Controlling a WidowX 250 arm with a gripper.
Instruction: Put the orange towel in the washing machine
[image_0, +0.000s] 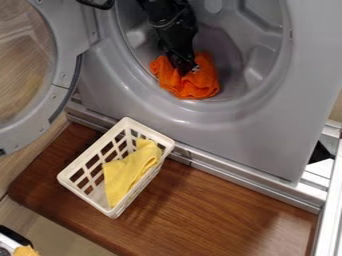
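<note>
Taking the orange towel (204, 82) out of the washing machine (247, 140) looks like the step in hand, and seems only just begun: the towel lies bunched low in the drum, just inside the round opening, with the black gripper (186, 69) down against it. The next move, I'd judge, calls for making sure the towel is held, then drawing the gripper up and out with the cloth over the rim. Whether the gripper is pinching the towel or spread, I cannot tell; its tip is sunk among the folds. The towel's underside is hidden too. The top edge cuts off the arm and part of the drum, the left edge cuts off the door (61, 80), and something yellow-orange (25, 251) at the bottom left corner is too cropped to name.
</note>
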